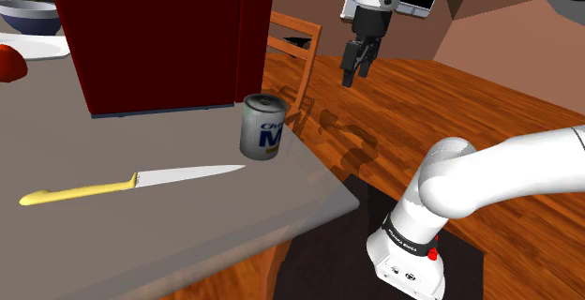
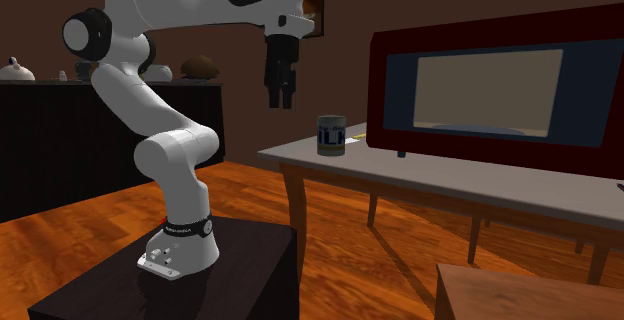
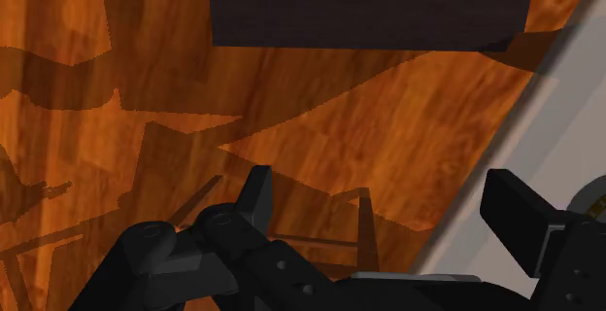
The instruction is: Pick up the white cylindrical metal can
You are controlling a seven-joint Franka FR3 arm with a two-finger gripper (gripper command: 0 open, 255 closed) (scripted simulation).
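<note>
The gripper [image 1: 354, 69] hangs high with its two black fingers spread wide and nothing between them. In the wrist view the wooden floor [image 3: 320, 115] fills the gap between the fingers, and the grey table [image 3: 573, 115] begins just beyond one finger. The gripper therefore sits out past the table's edge, not above the can. The white can with blue lettering [image 1: 263, 127] stands upright below the gripper and off to one side, close to the table's near edge, and nothing touches it. A dark red appliance [image 1: 159, 36] stands just beyond the can on the side away from the gripper. A yellow-handled knife [image 1: 131, 183] lies close by, its blade tip almost at the can, well clear of the path. The main risk I see is coming down before crossing sideways, because a finger would then strike the table edge. Another is a sideways sweep that clips the can's wall, tips it and lets it roll off the nearby edge onto the floor. The appliance behind the can also leaves little room for the far finger. An off-centre squeeze on the round wall could let the can slip out.
</note>
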